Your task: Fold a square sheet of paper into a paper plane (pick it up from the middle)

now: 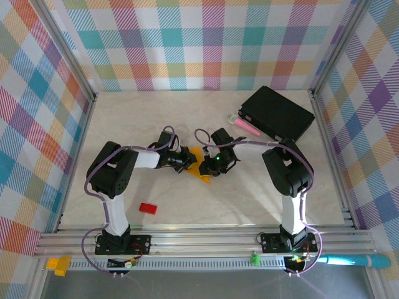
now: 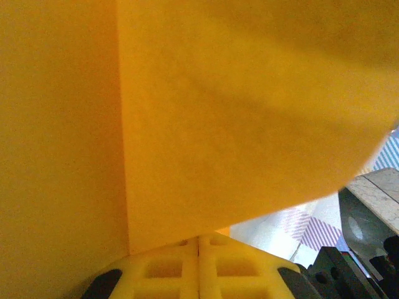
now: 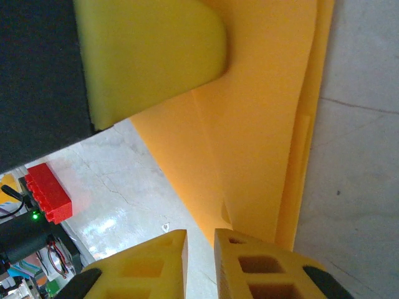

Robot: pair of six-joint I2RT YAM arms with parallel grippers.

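- Left end effector (image 2: 199, 242) clamped shut on the creased square sheet of paper (image 2: 249, 124).
- Right end effector (image 3: 201, 243) nearly closed, narrow gap, empty, its tips at the sheet's edge.

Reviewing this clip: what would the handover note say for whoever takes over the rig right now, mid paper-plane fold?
Left gripper: shut on the thin orange-yellow sheet of paper, with a crease running up from its fingers.
Right gripper: fingers nearly together at the paper's edge; a grip cannot be confirmed.
Paper: between the two grippers over the pale tabletop, folded into overlapping layers.
Done: sheet taken up, first creases made.
Left: it is no narrow dart shape yet; the remaining folds.
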